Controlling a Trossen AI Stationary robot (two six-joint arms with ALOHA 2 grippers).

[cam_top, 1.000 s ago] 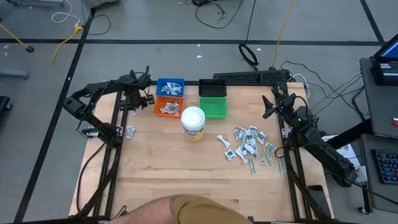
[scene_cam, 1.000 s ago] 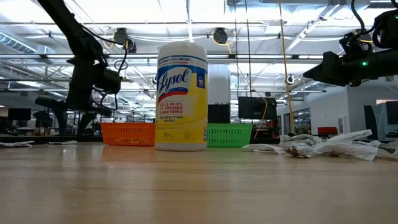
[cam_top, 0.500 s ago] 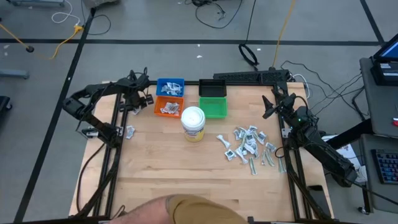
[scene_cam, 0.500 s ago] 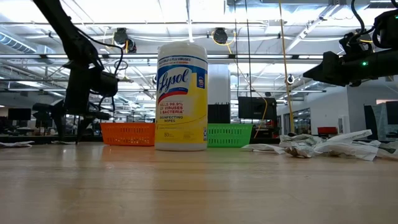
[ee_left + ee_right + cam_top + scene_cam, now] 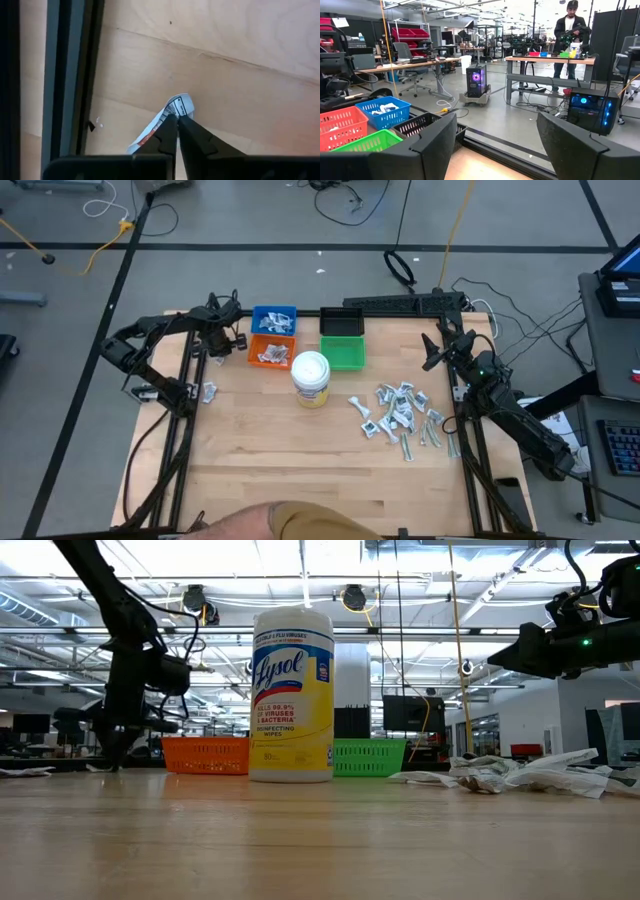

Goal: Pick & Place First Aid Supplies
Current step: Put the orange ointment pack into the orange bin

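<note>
A heap of first aid supplies [image 5: 400, 415], small white-and-grey packets, lies on the table's right side and shows in the low view [image 5: 520, 775] too. More packets sit in the orange bin [image 5: 270, 352] and the blue bin [image 5: 274, 319]. My left gripper [image 5: 176, 117] points down at the table's far left, beside the orange bin [image 5: 205, 754], and is shut on one small white packet [image 5: 160, 125]. A further packet [image 5: 208, 390] lies flat near the left edge. My right gripper [image 5: 495, 145] waits open above the far right corner [image 5: 432, 352], touching nothing. My left gripper pinches one end of the packet [image 5: 179, 104] between its two fingertips. The fingers come from above, pointing down. The packet lies on the table, and its other end [image 5: 141, 143] sticks out beside the fingers toward the black frame rail.
A yellow-labelled wipes jar with a white lid [image 5: 311, 377] stands mid-table. The black bin [image 5: 341, 321] and green bin [image 5: 344, 353] sit at the far edge. Black frame rails [image 5: 70, 75] run along the table's sides. Part of a person [image 5: 300, 522] shows at the near edge.
My left gripper has sunk to the table beside the orange bin and has shut on the small white packet lying there.
</note>
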